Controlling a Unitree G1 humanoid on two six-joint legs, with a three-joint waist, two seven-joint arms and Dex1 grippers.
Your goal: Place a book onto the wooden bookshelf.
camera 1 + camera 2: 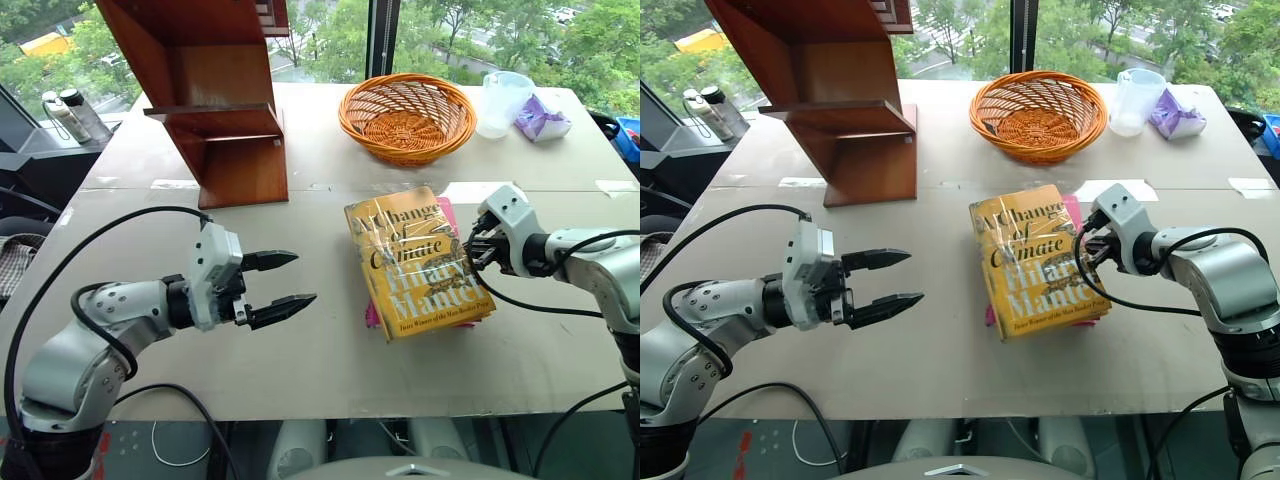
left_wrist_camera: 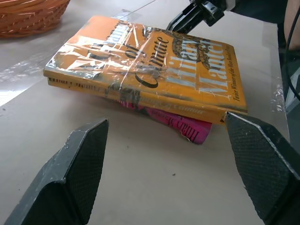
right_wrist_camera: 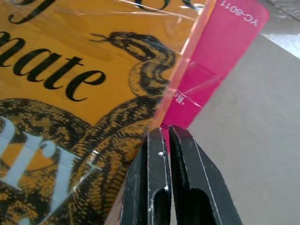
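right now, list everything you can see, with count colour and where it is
book: 1, yellow-orange, table centre, lying on the pink book
pink book: 1, magenta, under the yellow one
wooden bookshelf: 1, reddish-brown, far left of table
wicker basket: 1, orange, far centre
plastic cup: 1, clear, right of basket
crumpled wrapper: 1, purple, beside cup
table: 1, beige
left gripper: 1, black, open, left of books
right gripper: 1, black, shut, at books' right edge
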